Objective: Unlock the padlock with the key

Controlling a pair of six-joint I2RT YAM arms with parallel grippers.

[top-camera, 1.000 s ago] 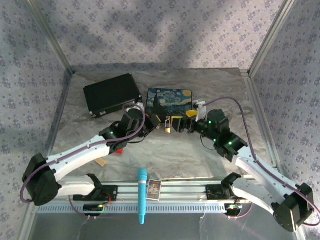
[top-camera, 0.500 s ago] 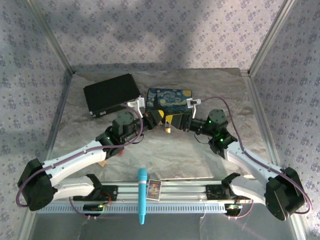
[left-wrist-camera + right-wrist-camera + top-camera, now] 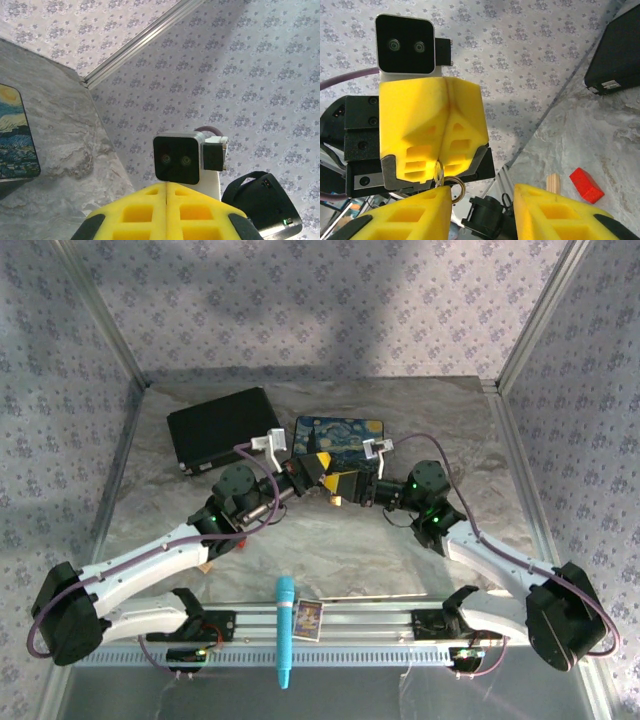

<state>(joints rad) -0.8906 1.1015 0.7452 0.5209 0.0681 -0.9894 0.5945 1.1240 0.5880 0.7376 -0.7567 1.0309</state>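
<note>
My left gripper [image 3: 322, 468] is shut on the key [image 3: 438, 173]. The key's silver head and ring [image 3: 456, 187] poke out below the gripper's closed yellow fingers [image 3: 427, 127]. My right gripper [image 3: 347, 483] faces it tip to tip. Its jaws stand apart in the right wrist view, with the ring between the fingers [image 3: 407, 212], and one finger is close beside it. In the top view a small brass piece, the padlock [image 3: 337, 500], shows just under the two grippers. I cannot tell if anything touches it. In the left wrist view the left gripper [image 3: 166, 186] has its pads pressed together.
A painted box [image 3: 342, 437] lies just behind the grippers, with a black case [image 3: 222, 428] to its left. A red block [image 3: 586, 185] and a tan wooden block [image 3: 553, 181] lie on the table. A teal pen [image 3: 285, 630] and a card [image 3: 307, 619] rest on the front rail.
Both grippers have closed in on each other above the padlock. The right gripper's jaws have narrowed from wide open. The left gripper has stayed shut.
</note>
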